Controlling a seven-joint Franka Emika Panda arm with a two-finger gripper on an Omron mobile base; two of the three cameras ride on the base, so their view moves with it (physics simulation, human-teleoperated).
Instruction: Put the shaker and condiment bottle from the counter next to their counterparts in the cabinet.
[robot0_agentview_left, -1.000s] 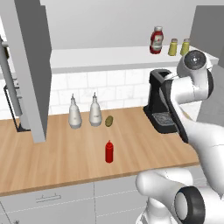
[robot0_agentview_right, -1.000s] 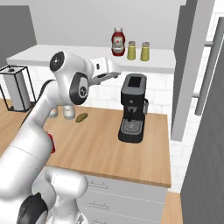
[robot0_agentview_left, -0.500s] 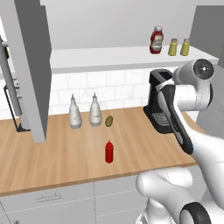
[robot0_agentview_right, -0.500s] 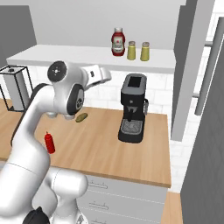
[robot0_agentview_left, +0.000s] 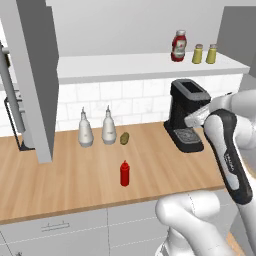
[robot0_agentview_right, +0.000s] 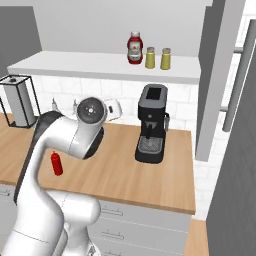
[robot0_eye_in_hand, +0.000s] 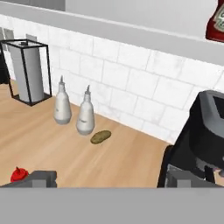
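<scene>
The condiment bottle (robot0_agentview_left: 124, 173) stands upright alone on the worktop (robot0_agentview_left: 70, 180), in the lower middle of the left base view. Both shakers (robot0_agentview_left: 205, 54) stand side by side on the cabinet (robot0_agentview_left: 140, 66) shelf at the upper right, just beside the stout red bottle (robot0_agentview_left: 178, 46). In the hand view the pincer (robot0_eye_in_hand: 106, 177) is open and holds nothing; its fingertips (robot0_eye_in_hand: 37, 177) stand wide apart.

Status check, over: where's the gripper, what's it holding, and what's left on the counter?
Gripper open, empty, aimed at the backsplash. Two shakers on the cabinet shelf. Condiment bottle upright on the counter. Nothing blocks it.
</scene>
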